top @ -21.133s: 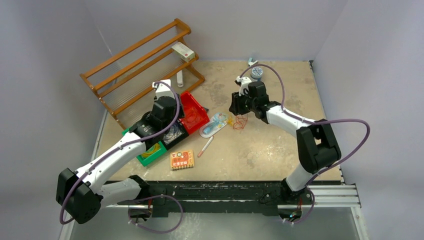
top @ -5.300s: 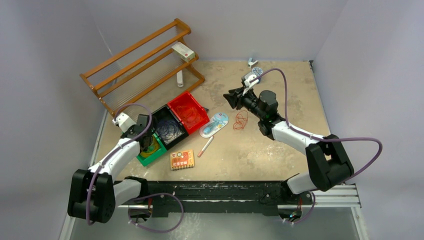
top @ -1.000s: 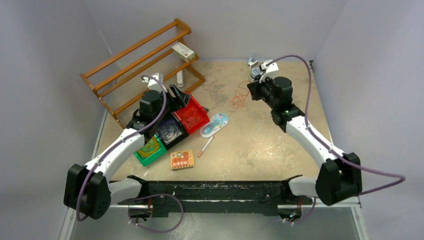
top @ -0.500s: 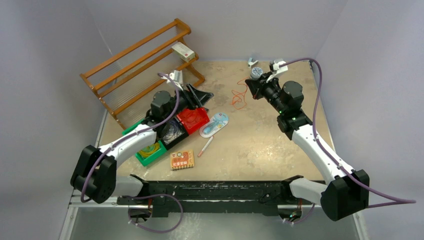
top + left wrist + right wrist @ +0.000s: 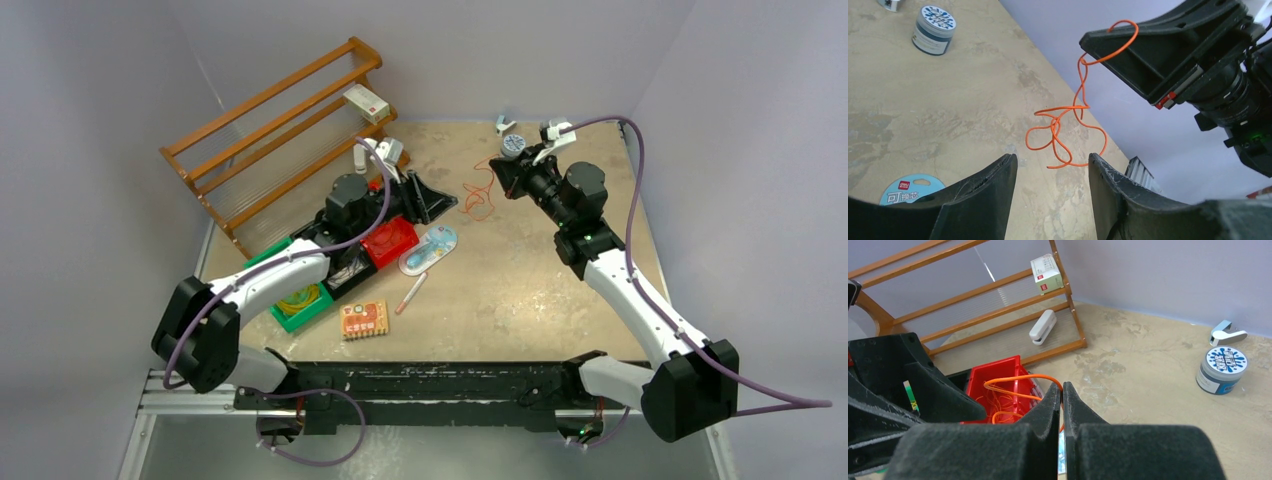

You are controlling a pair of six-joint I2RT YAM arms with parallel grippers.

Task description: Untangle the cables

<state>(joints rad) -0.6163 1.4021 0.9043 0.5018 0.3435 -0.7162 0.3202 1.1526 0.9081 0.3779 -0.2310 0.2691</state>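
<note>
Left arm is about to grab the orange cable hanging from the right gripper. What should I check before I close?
1. Is the right gripper shut on the orange cable: ok.
2. Is the left gripper open: ok.
3. Are the tangled loops between the left fingers: not ok, they hang beyond them.
4. Is the lowest loop clear of the table: cannot tell.
5. Is the round tin out of the path: ok, well off to one side.
</note>
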